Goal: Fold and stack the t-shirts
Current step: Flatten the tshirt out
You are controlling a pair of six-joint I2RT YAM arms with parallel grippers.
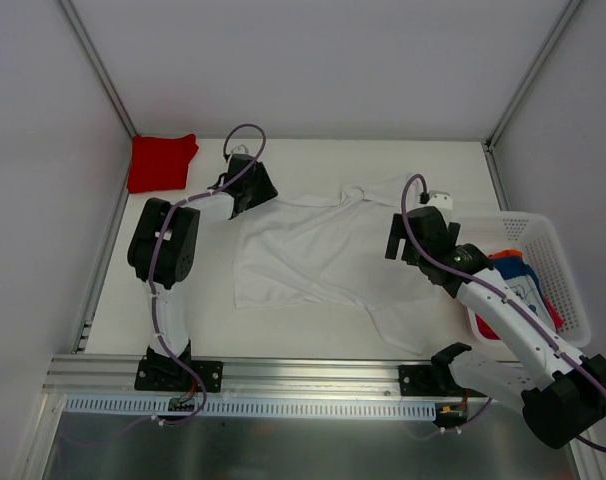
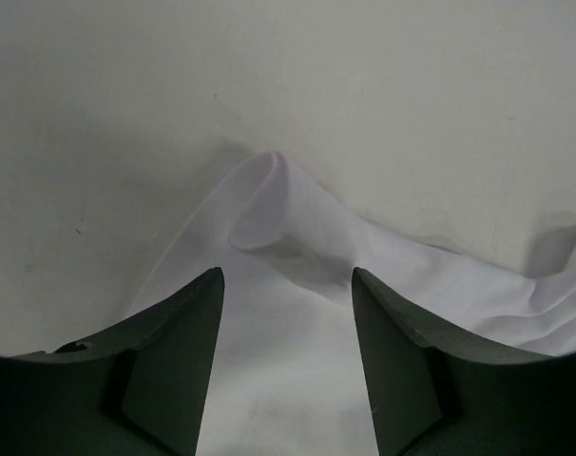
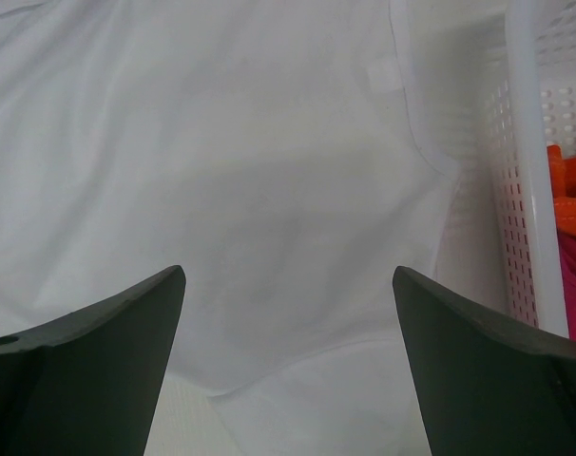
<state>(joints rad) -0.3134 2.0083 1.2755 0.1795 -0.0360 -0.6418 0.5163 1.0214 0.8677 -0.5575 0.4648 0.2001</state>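
I can read no writing anywhere. At my right tool's one o'clock, the small tag (image 3: pixel 384 72) on the white t-shirt (image 3: pixel 221 171) looks blank.

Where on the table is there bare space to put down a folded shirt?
Bare table lies along the near edge, between the white t-shirt and the arm bases, and in the far strip behind it, right of the red t-shirt. Crowded: the right side, where the right gripper and basket meet the cloth.

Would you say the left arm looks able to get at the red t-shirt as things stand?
Probably yes: the red t-shirt lies uncovered left of the left gripper, with bare table between them.
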